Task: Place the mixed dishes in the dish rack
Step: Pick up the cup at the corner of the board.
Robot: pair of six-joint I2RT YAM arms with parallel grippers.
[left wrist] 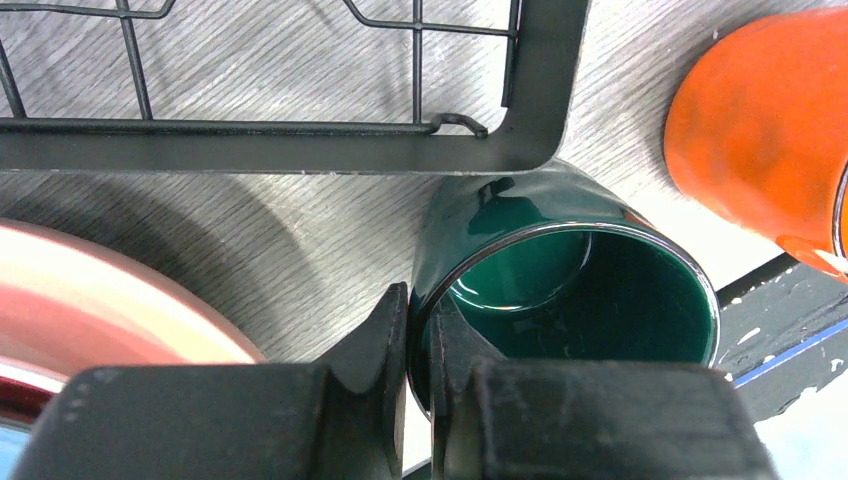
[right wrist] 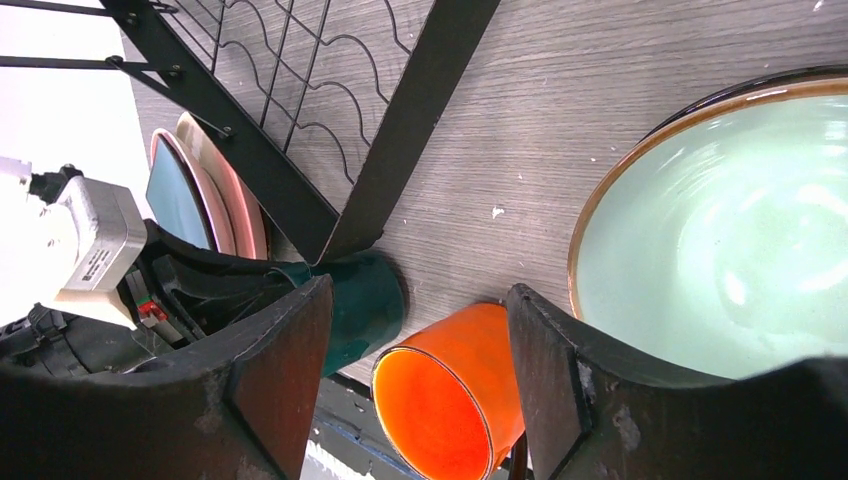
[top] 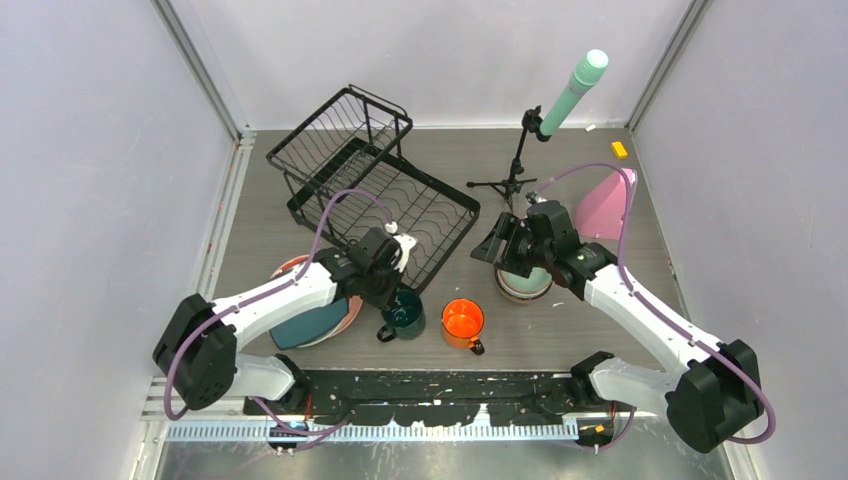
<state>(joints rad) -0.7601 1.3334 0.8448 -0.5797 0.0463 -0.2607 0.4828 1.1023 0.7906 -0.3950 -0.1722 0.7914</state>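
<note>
Now, your left pincer (left wrist: 418,340) is pressed almost together on the rim of the dark green mug (left wrist: 580,290), with one finger outside the wall and one inside the cup. Your right pincer (right wrist: 420,330) is spread wide and holds nothing. In the top view it hangs over the mint bowl (top: 523,286), and its own camera does not show any contact.

The dark green mug stands upright on the worktop (top: 560,340), mouth up and long axis vertical. Its handle points toward the near left. It sits right at the near corner of the dish rack (top: 370,185), though you cannot tell whether it touches the frame. The orange mug (top: 463,322) stands just to its right, also upright, with its handle toward the near right. The rack's long side runs diagonally, with the raised basket at the far left end.

Count two mugs and one stack of bowls. You also have one stack of plates (top: 310,318) lying flat to the left of the green mug, partly under the left arm. It shows dark teal on top, then pink, then a reddish rim below. One mint cylinder on a black tripod (top: 570,95) and one pink wedge (top: 605,205) stand at the far right.
</note>
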